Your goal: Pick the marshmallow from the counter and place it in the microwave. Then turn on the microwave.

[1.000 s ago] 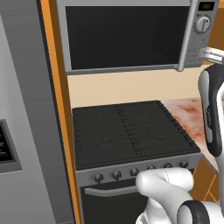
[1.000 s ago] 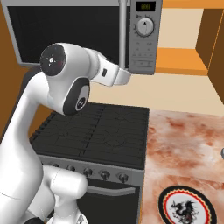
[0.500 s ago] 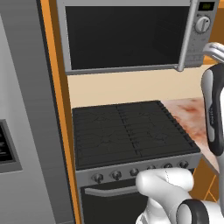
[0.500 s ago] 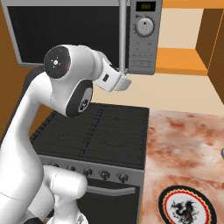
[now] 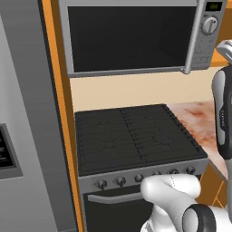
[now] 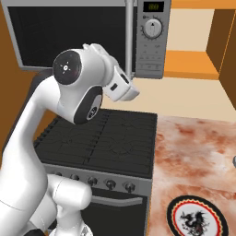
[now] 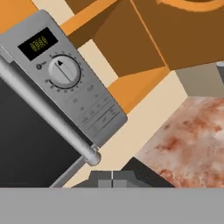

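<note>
A: status on the marshmallow job?

B: microwave (image 5: 131, 36) door looks closed in both base views, bar handle (image 6: 130, 37) flush against the frame. gripper (image 7: 112, 177) pinched fully together, nothing between the tips

A: so the marshmallow's inside?

B: can't confirm. glass is dark, nothing visible through it. I don't spot it on the counter (image 6: 198, 152) stretch that's in view either, so my read is it's already in and the door got shut. judgement, not a sighting

A: what's on the counter then

B: a round plate (image 6: 197, 220) with a dark emblem and red rim at the near edge, nothing on it

A: where's the hand pointing?

B: hand view looks up at the control panel: dial (image 7: 64, 71), small display (image 7: 38, 43) above it, button rows below. tips sit below the lower end of the handle, apart from the panel

A: microwave running?

B: can't tell. display digits too small to read

A: remaining?

B: likely just the turn-on step: closed tips up to the panel, press or turn a control. stovetop (image 5: 131, 136) below plays no part
</note>
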